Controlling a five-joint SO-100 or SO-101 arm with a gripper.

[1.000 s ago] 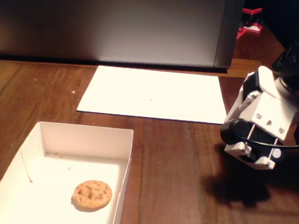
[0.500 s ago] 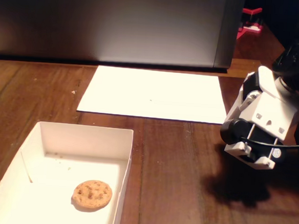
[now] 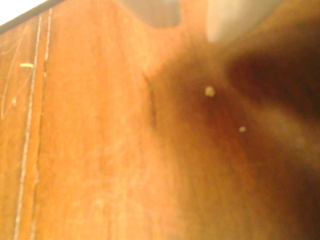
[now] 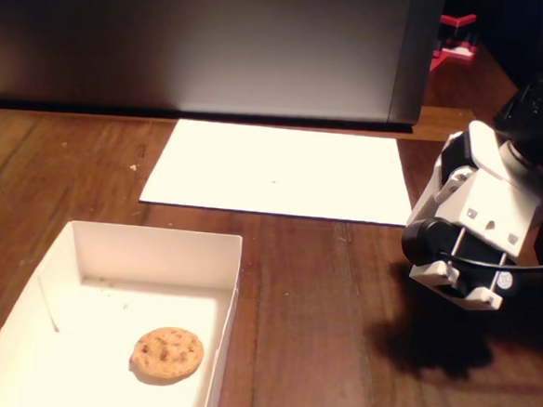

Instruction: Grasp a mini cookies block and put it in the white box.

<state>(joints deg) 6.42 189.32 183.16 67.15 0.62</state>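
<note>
White paper sheet (image 4: pixel 278 170) lies behind white box (image 4: pixel 157 245).

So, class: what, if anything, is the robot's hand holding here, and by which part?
Nothing that can be seen: the cookie lies in the white box, far from the arm. The fingers themselves are visible.

Cookie (image 4: pixel 167 353): golden-brown w/ darker chips. Box (image 4: pixel 156 253): plain white inside & out, a few tiny brown crumbs on its floor. Paper sheet (image 4: pixel 278 170): bright white, glowing under light. Worktop (image 4: pixel 321 300): reddish-brown wood grain; wrist view shows it orange-brown w/ pale scratch lines and two pale crumbs (image 3: pixel 209 91). Arm housing (image 4: pixel 480 213): white w/ black parts.
</note>
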